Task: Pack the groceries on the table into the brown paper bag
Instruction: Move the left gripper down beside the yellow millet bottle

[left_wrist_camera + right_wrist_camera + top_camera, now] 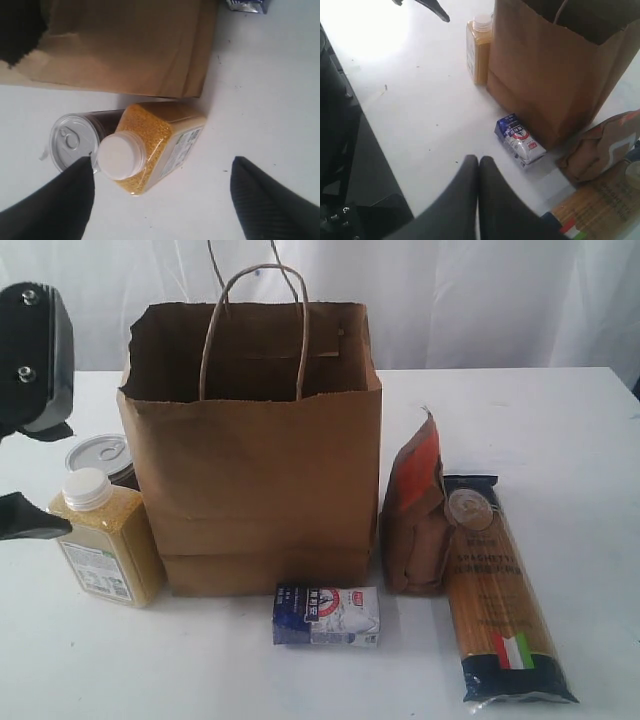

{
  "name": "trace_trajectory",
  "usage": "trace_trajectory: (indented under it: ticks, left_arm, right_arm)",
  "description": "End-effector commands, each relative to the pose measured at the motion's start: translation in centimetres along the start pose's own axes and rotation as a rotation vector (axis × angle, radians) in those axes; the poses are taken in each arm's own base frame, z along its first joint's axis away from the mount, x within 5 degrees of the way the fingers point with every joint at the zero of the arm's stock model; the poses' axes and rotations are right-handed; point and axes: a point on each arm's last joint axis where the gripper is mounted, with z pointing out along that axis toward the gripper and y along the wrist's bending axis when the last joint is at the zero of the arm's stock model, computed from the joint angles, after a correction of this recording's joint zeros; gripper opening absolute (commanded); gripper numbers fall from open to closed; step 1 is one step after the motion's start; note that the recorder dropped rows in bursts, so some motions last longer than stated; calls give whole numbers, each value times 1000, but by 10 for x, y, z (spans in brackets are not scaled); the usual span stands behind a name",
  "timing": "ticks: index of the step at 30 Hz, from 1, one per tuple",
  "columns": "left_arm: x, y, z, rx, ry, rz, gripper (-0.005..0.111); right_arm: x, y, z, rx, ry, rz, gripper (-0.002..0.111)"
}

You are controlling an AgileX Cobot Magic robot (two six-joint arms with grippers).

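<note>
We're on the yellow bottle point(108, 540), beside the brown paper bag point(260, 470) near the left-arm edge of the worktop point(560, 420): left gripper point(161, 162) jaws apart over it, right gripper point(479, 165) jaws together; next we'd lower and clamp.

On my exterior feed, a white curtain point(480, 300) hangs across the whole back of the scene in soft vertical folds, with light coming through it. At the far right edge of that feed sits a small dark patch point(635, 386); I cannot tell what it is. On the right wrist feed, a few dark specks point(386, 88) lie scattered well apart. The left wrist feed gives me a tiny whitish scrap point(43, 155), too small for me to identify, and two more faint dark marks point(218, 59).
</note>
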Motion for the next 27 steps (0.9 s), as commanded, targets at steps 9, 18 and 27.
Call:
trace_trajectory:
  ticks: [9, 18, 27]
  left_arm:
    - [5, 6, 33, 27, 114, 78, 77]
    - [1, 12, 55, 24, 117, 91, 77]
    - [0, 12, 65, 55, 121, 75, 77]
  right_arm:
    - [-1, 0, 0, 3, -26, 11, 0]
    - [-1, 0, 0, 3, -26, 11, 0]
    - [-1, 0, 0, 3, -26, 11, 0]
